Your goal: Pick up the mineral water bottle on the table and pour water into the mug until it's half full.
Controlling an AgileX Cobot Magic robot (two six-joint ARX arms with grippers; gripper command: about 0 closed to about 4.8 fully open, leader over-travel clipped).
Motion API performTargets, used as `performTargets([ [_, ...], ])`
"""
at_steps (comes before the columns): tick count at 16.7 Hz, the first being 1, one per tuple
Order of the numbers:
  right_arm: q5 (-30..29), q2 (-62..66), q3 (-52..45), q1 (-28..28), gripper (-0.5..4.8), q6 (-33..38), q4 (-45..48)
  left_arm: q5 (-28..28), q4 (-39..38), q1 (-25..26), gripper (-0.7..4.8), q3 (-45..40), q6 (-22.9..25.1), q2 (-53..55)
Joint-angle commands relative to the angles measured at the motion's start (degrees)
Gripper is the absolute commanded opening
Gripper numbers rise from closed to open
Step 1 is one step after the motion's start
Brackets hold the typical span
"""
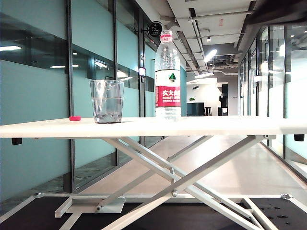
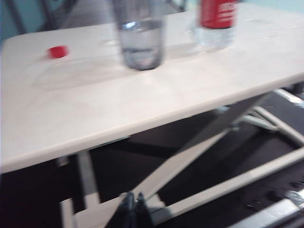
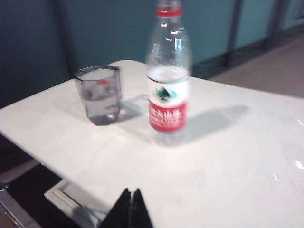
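The mineral water bottle (image 1: 168,76) stands upright on the white table (image 1: 230,126), uncapped, with its red label facing the exterior camera. Just left of it stands the clear greyish mug (image 1: 107,101), holding a little water at its bottom. Only my right arm shows in the exterior view, at the top right corner. In the left wrist view my left gripper (image 2: 133,199) is shut and empty, low in front of the table edge, well short of the mug (image 2: 141,38) and bottle (image 2: 216,23). In the right wrist view my right gripper (image 3: 130,194) is shut and empty, above the table's near edge, apart from the bottle (image 3: 167,80) and mug (image 3: 99,94).
A small red cap (image 1: 75,118) lies on the table left of the mug. Crossed white legs (image 1: 182,177) and a base frame stand under the tabletop. Glass walls line a corridor behind.
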Motion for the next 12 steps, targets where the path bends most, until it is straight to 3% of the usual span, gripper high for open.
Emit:
performTargets([
  [1,3.67,-11.43,-4.76,0.09,-0.09,0.17,-6.88,-4.26,0.57,-0.02,-0.05,0.11,-1.53,0.02],
  [8,15.02,-42.51,-14.4,0.09,-0.09,3.74,-22.23,-4.35,5.14,-0.04,-0.05,0.11,-2.54,0.02],
  [10,15.56,-41.9,-15.02,0.07,-0.09,3.48,-23.93,-4.44,6.6,-0.04,-0.05,0.11,-2.49,0.02],
  [12,13.99,-42.12,-17.44,0.13,-0.09,4.04,-19.52,-4.98,7.91,-0.02,-0.05,0.11,-2.51,0.02],
])
